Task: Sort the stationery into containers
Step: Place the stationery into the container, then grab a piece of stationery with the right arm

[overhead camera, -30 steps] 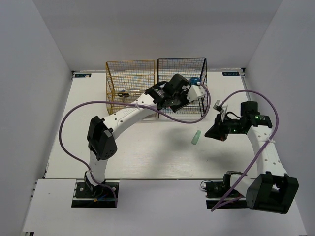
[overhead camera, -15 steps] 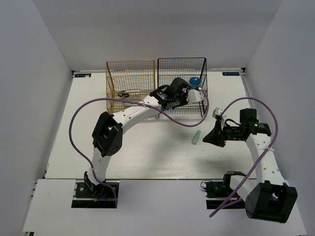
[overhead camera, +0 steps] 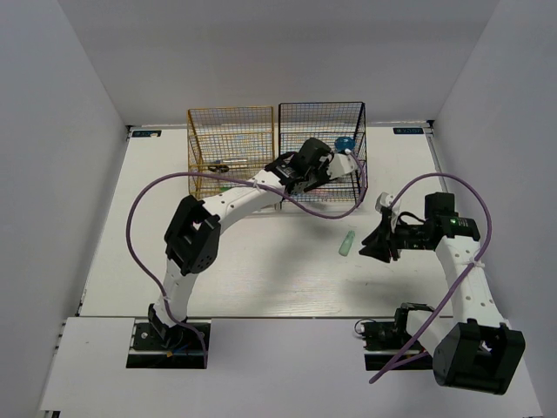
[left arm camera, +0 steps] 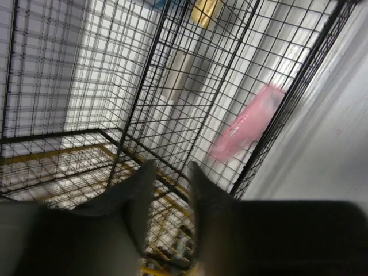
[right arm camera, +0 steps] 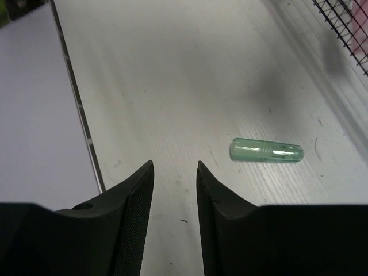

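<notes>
My left gripper (left arm camera: 171,167) is open with nothing between its fingers, held over the black rack (overhead camera: 322,131). Through the rack's mesh (left arm camera: 172,86) a blurred pink stick (left arm camera: 247,123) shows, apart from the fingers. In the top view the left gripper (overhead camera: 341,164) is inside the top of the black rack, near a round blue jar (overhead camera: 343,143). A pale green stick (right arm camera: 265,150) lies flat on the table, ahead and to the right of my open, empty right gripper (right arm camera: 175,164). From above, the right gripper (overhead camera: 372,246) is just right of the green stick (overhead camera: 347,244).
The gold-yellow rack (overhead camera: 231,152) stands left of the black one at the back of the table, with a dark item (overhead camera: 218,165) inside. The left arm's purple cable (overhead camera: 130,231) loops over the left table. White walls enclose the table.
Both grippers have opened. The left one has dipped lower into the black rack. The right one has barely moved, still close to the green stick.
</notes>
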Motion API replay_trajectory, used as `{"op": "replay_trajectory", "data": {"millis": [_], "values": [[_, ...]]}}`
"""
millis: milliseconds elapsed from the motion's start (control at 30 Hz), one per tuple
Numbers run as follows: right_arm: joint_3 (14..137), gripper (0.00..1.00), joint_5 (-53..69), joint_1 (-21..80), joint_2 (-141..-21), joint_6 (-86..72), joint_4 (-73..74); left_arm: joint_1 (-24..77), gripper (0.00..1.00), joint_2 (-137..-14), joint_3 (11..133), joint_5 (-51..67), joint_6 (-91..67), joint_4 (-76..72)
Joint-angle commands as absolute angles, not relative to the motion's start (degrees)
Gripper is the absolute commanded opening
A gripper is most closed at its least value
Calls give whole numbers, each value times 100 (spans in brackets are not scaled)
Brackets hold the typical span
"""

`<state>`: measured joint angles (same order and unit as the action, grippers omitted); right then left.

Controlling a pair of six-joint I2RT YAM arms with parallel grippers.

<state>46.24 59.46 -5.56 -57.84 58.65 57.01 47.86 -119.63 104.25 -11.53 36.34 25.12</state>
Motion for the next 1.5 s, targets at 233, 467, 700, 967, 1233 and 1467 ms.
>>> {"op": "replay_trajectory", "data": {"millis": [233,467,700,967,1233,1467], "values": [[4524,40,4764,-431,-7213,13725,6702,4843,64,-9384,9620,-334,-276,4086],[6777,47,4535,-246,-9193,15083,8133,4834,100,-6440,6181,-473,-1098,4007],[6724,63,3929,483,-9519,14863,7585,4764,100,-4468,4378,-958,-1213,4368],[6259,65,3042,1415,-9307,12597,5908,4764,100,-3578,3780,-1239,-1327,4737],[6143,60,2312,1837,-9624,12155,5291,4764,100,-3340,3551,-1222,-1371,4851],[6029,60,1960,2012,-9791,12225,5036,4772,100,-3059,3358,-1204,-1468,4895]]}}
